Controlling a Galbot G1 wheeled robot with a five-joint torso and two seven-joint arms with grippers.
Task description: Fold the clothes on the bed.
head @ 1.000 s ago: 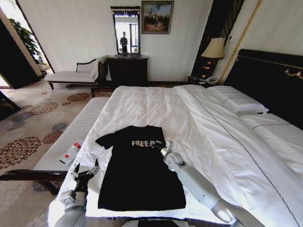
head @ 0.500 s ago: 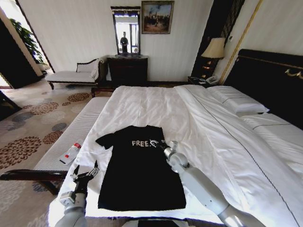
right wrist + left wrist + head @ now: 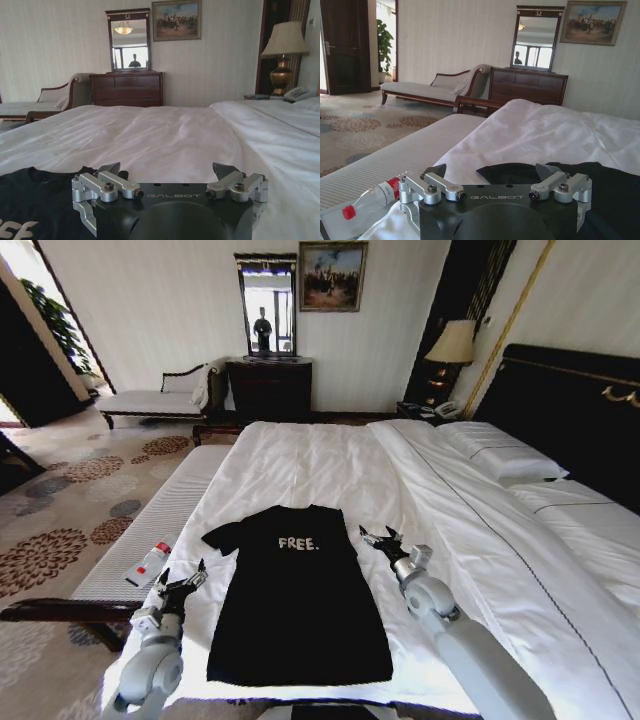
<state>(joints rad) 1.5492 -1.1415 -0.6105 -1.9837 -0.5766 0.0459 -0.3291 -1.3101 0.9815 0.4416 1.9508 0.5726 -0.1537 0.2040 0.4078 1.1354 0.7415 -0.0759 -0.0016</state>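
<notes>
T-shirt (image 3: 295, 595): black, flat, front up on bed (image 3: 330, 455) | left hand (image 3: 181, 581): open | right hand (image 3: 379, 537): open

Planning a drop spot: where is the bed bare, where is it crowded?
Bare: white duvet between the black short-sleeved T-shirt and the bed's far edge; also duvet between the right tool and the white pillows. Crowded: the near end, where the open left tool and open right tool flank the shirt.

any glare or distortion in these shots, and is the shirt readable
Head view: wide-angle bend at the edges, bright blown-out doorway upper left, white lettering on the black T-shirt legible. Left wrist view: daylight washes the mirror. Right wrist view: lettering cut off at the edge.
</notes>
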